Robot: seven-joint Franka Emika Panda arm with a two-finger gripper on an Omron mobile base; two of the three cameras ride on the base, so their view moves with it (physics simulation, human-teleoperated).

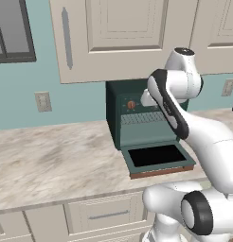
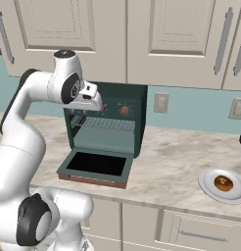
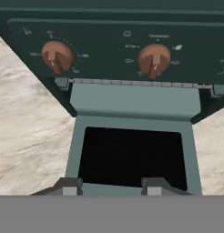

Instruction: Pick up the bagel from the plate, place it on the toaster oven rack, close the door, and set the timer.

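The gripper (image 3: 109,185), fingers parted and empty, hovers over the dropped-open door (image 3: 132,154), leaving the rack (image 2: 108,123) reachable; the bagel (image 2: 223,183) waits on its plate (image 2: 206,185), well off to the gripper's right on the counter (image 2: 171,162).

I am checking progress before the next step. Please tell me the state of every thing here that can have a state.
door: open, lying flat
toaster oven rack: inside oven, bare
bagel: on plate
gripper: jaws apart, holding nothing

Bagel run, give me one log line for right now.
bagel: on plate | door: open, flat | rack: empty | gripper: over door, holding nothing | phase: bagel not picked
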